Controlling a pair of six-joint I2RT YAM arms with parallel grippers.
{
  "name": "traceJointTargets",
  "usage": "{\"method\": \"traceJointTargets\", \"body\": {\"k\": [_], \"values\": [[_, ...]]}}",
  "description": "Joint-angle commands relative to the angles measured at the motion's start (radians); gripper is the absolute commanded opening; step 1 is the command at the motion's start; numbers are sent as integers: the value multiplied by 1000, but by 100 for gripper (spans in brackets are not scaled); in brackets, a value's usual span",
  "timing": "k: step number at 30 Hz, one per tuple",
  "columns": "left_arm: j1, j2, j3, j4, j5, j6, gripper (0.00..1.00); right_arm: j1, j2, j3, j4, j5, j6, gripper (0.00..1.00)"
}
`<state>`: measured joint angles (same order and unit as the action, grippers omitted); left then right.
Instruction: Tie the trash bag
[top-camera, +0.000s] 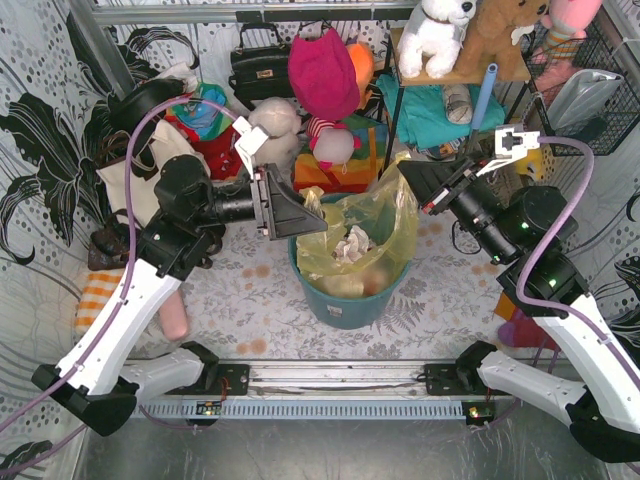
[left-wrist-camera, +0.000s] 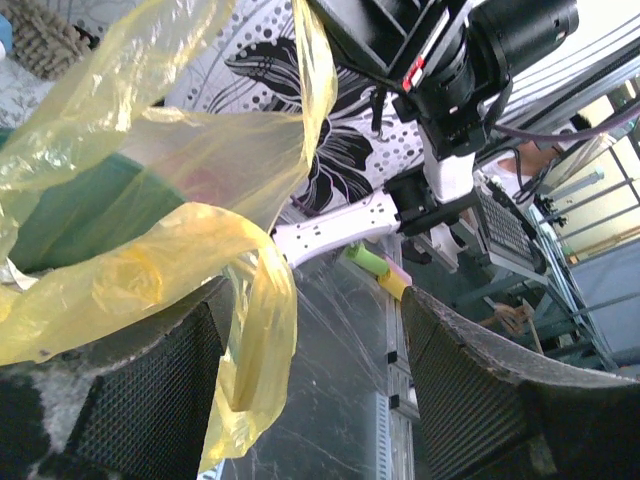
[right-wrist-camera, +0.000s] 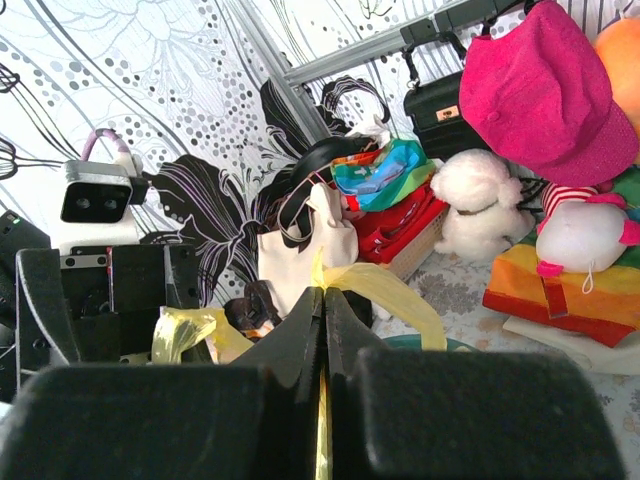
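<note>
- trash bag (top-camera: 372, 232): yellow-green, see-through, sits in the teal bin (top-camera: 345, 305) at the centre of the top view. Its mouth is open and one corner of the rim is drawn up toward the upper right.
- crumpled white paper (top-camera: 352, 243) shows inside the bag.
- my right hand (top-camera: 412, 172): just right of centre in the top view, at the raised corner of the bag. In the right wrist view my fingers are pressed together with a strip of yellow plastic pinched between them, poking out past the tips. So it is holding the trash bag.
- my left hand (top-camera: 308, 218): at the bag's left rim, jaws wide. In the left wrist view a twisted band of bag lies draped over the lower-left finger (left-wrist-camera: 130, 400). The other finger (left-wrist-camera: 480, 400) is bare and nothing is clamped.
- bin stands on the floral counter (top-camera: 240, 290), mid-frame.
- upper part of the top view, behind the bin: pink cap (top-camera: 322, 70), black handbag (top-camera: 262, 62), white plush toy (top-camera: 438, 35).
</note>
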<state>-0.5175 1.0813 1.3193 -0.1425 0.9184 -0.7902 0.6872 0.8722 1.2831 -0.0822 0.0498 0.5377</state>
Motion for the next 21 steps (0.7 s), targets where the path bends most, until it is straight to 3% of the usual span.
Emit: {"method": "traceJointTargets", "body": {"k": [1, 4, 8, 13, 21], "values": [[-5, -15, -6, -40, 79, 45, 77, 8, -13, -11, 27, 11, 15, 0], [-5, -4, 6, -41, 86, 60, 78, 8, -18, -13, 23, 14, 16, 0], [-5, 15, -35, 129, 70, -36, 78, 8, -24, -20, 26, 16, 16, 0], [-5, 21, 7, 115, -127, 40, 77, 7, -24, -21, 30, 6, 17, 0], [-5, -34, 37, 425, -167, 50, 77, 8, -15, 21, 65, -96, -34, 0]]}}
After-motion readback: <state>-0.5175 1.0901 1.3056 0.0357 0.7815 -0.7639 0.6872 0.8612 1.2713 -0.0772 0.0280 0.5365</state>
